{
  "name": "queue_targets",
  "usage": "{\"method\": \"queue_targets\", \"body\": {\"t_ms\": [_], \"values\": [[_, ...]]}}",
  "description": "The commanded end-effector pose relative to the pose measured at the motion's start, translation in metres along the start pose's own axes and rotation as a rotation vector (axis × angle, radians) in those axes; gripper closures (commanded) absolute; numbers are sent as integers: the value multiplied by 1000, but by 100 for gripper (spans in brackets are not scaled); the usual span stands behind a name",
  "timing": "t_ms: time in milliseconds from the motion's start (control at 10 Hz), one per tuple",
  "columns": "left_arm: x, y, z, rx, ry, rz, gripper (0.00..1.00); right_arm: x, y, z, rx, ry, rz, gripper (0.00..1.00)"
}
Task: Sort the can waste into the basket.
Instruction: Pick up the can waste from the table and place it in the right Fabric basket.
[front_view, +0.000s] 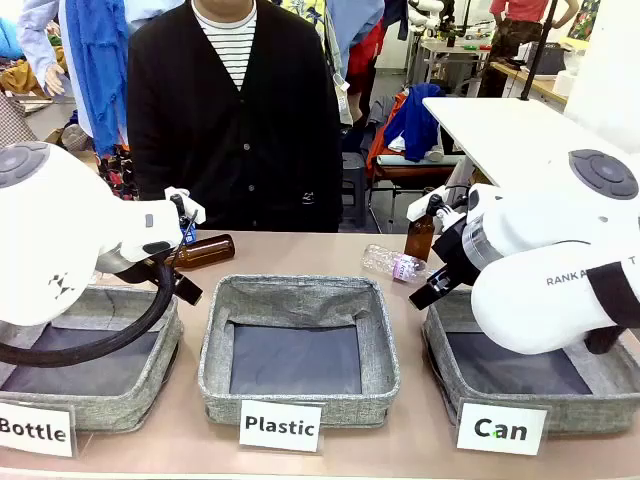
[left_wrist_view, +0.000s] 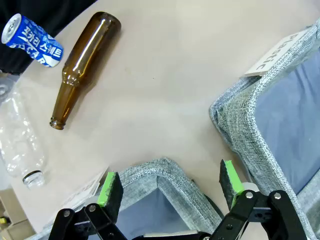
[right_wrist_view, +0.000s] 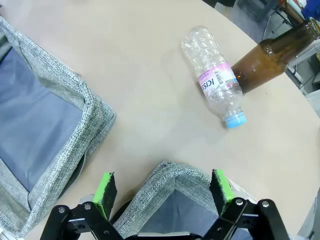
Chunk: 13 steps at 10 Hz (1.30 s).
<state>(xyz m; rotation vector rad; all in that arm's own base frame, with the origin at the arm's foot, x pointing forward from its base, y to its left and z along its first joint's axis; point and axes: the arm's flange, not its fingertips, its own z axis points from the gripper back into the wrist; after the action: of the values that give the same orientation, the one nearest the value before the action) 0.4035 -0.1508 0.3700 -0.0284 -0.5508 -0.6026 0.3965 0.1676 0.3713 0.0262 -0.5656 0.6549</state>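
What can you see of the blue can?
The blue can is a small metal drink can, blue with white lettering and a silver top end. It stands upright on the tan table, near the brown bottle's thick end, a narrow gap between. Only the table seems to touch it.

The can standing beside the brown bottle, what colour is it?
The can is blue with white lettering, clearest in the left wrist view.
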Motion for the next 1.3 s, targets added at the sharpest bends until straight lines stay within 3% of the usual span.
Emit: {"method": "queue_targets", "body": {"t_ms": [0,1200], "values": [[0,0,0,0,0,0,0,0,0,0,0,0,0,0],[0,0,0,0,0,0,0,0,0,0,0,0,0,0]]}}
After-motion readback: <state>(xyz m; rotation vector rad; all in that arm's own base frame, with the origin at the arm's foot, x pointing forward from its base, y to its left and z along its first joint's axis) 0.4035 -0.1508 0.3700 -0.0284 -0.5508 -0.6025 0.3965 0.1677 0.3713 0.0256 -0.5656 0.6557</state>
